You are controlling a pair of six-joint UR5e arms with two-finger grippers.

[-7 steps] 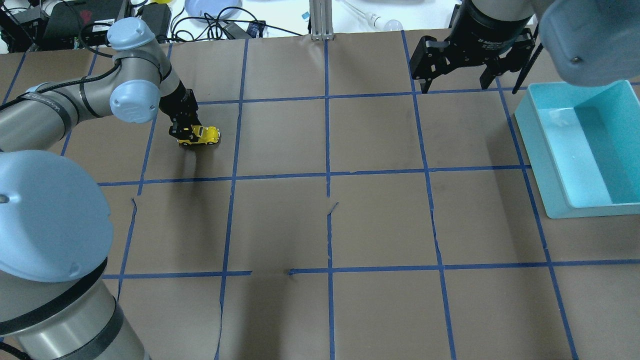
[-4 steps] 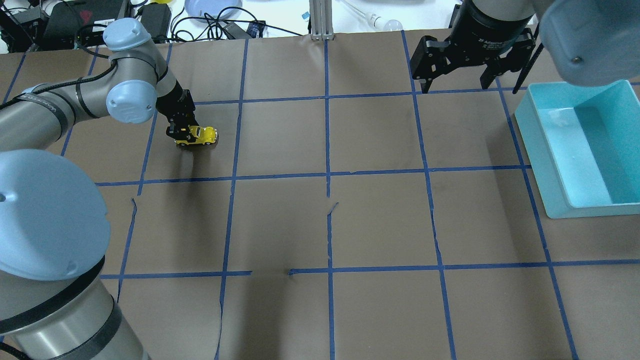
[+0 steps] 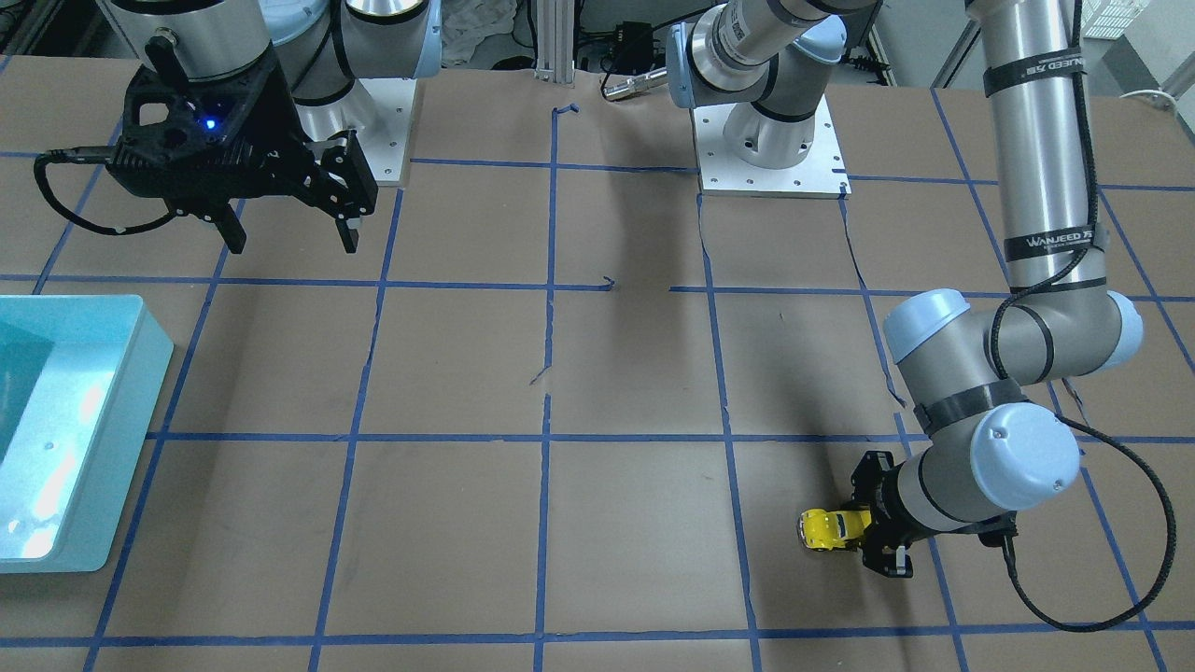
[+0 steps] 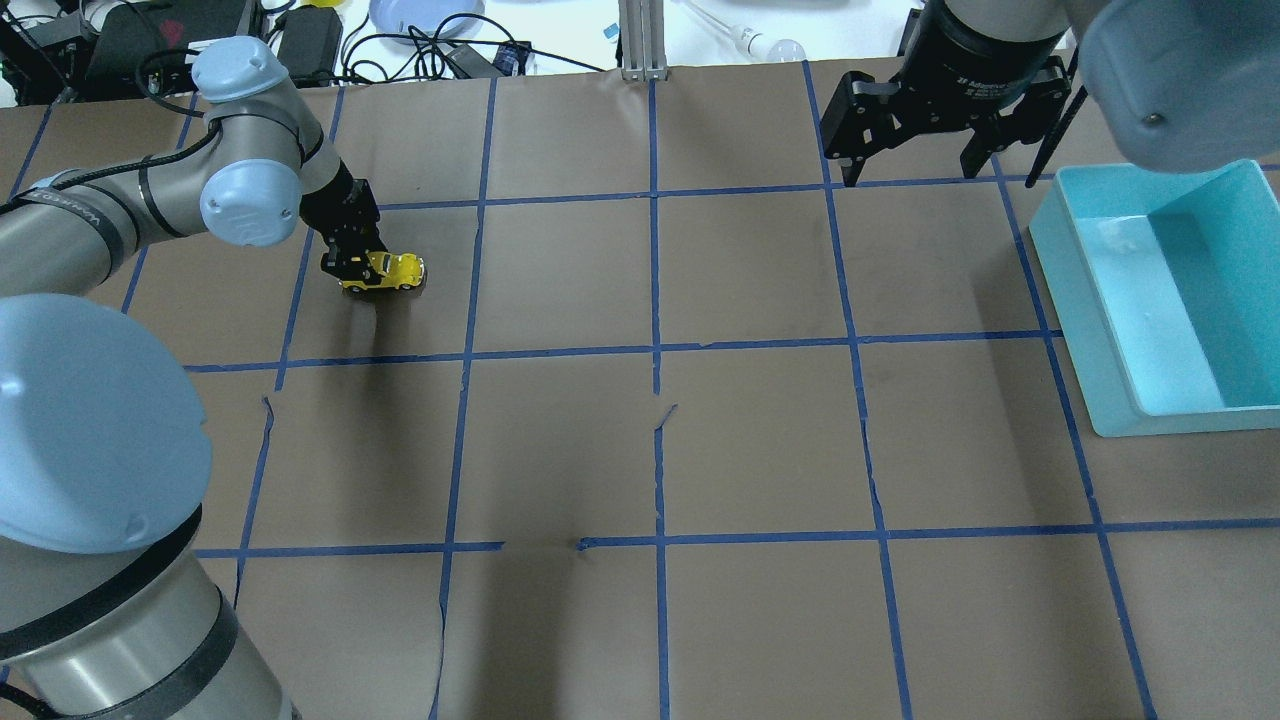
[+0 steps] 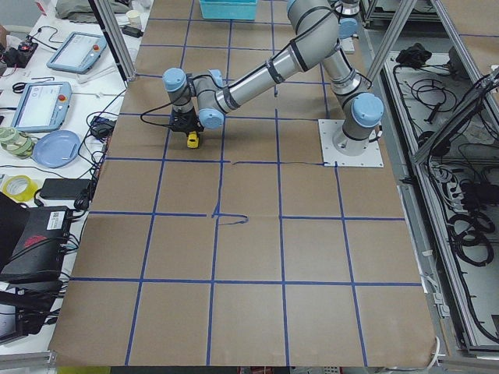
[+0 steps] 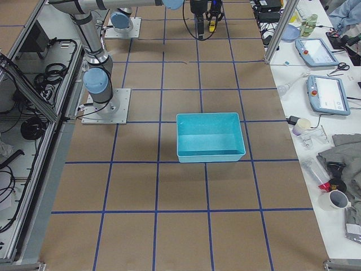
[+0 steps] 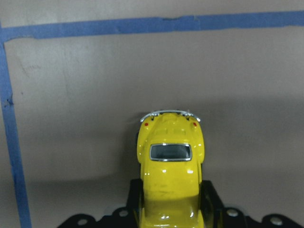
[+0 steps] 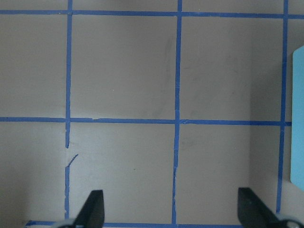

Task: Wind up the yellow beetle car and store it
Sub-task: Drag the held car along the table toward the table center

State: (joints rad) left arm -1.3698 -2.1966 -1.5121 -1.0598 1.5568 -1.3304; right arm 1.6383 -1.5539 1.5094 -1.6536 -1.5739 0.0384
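A yellow beetle car [image 4: 388, 270] sits, apparently wheels-down, on the robot's left side of the brown tabletop [image 4: 760, 440], one end clamped between the fingers of the left end effector [image 4: 350, 270], while the right end effector [image 4: 908, 175] hangs with fingers spread wide near a teal bin [image 4: 1095, 330].

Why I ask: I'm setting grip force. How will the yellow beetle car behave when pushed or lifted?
On wheels, the yellow beetle car will probably roll lengthwise if pushed. Its glossy, rounded body may slip in the left gripper. Small and rigid-looking, it seems light.
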